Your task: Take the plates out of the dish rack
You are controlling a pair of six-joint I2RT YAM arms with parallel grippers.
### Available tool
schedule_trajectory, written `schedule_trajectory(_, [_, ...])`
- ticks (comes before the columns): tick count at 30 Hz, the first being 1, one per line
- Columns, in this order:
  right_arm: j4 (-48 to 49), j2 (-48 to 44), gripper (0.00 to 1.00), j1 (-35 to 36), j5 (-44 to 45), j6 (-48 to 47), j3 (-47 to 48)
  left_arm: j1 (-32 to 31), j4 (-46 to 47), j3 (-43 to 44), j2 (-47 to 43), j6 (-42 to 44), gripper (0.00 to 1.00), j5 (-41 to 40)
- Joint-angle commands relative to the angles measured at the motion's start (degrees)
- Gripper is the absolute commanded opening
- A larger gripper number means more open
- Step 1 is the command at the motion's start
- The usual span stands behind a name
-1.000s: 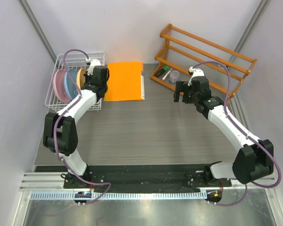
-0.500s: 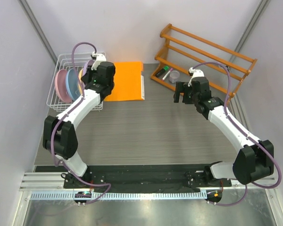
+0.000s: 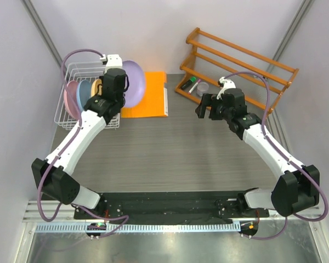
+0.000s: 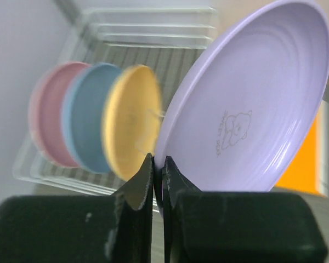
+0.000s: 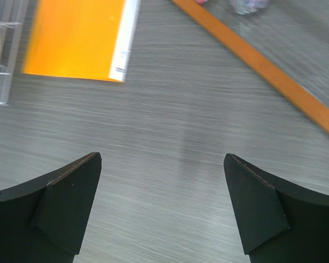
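My left gripper (image 3: 122, 94) is shut on the rim of a lavender plate (image 3: 132, 83), held on edge in the air just right of the white wire dish rack (image 3: 63, 104). In the left wrist view the lavender plate (image 4: 247, 104) fills the right side, its edge pinched between my fingers (image 4: 140, 183). A pink plate (image 4: 46, 118), a light blue plate (image 4: 88, 112) and a tan-yellow plate (image 4: 131, 118) stand upright in the dish rack (image 4: 148, 27). My right gripper (image 3: 204, 109) is open and empty above the table's middle right; it also shows in the right wrist view (image 5: 162, 164).
An orange folder (image 3: 153, 96) lies flat on the table right of the rack, partly under the held plate. An orange-brown wooden slatted shelf (image 3: 236, 60) stands at the back right with small items on its lower shelf. Walls close in on both sides.
My left gripper has lifted the lavender plate up out of the rack and carried it to the right, over the orange folder's left edge. My right gripper has shifted slightly left.
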Motion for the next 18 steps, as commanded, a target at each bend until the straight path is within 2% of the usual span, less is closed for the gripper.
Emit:
schedule_trajectory(1, [9.1,1.0,1.00,0.2,-11.9,6.9,0.7,-1.1,-5.1,-1.0,0.4,-12.7,0.00,24.2])
schedule_trajectory(6, [14.2,3.1,1.00,0.2,-16.9,11.1,-0.7,-1.5,-1.5,-5.8,0.9,-18.8,0.00,37.9])
schedule_trajectory(9, [15.2,4.2,1.00,0.2,-18.4,12.2,-1.1,-1.6,0.9,-7.6,0.8,-21.4,0.00,43.1])
schedule_trajectory(13, [17.9,5.6,1.00,0.2,-19.3,13.2,-2.0,-1.7,2.8,-9.7,0.9,-23.7,0.00,47.5])
schedule_trajectory(18, [17.1,7.9,0.99,0.2,-20.2,13.3,-2.2,-2.8,5.8,-12.7,0.2,-25.7,0.00,48.6])
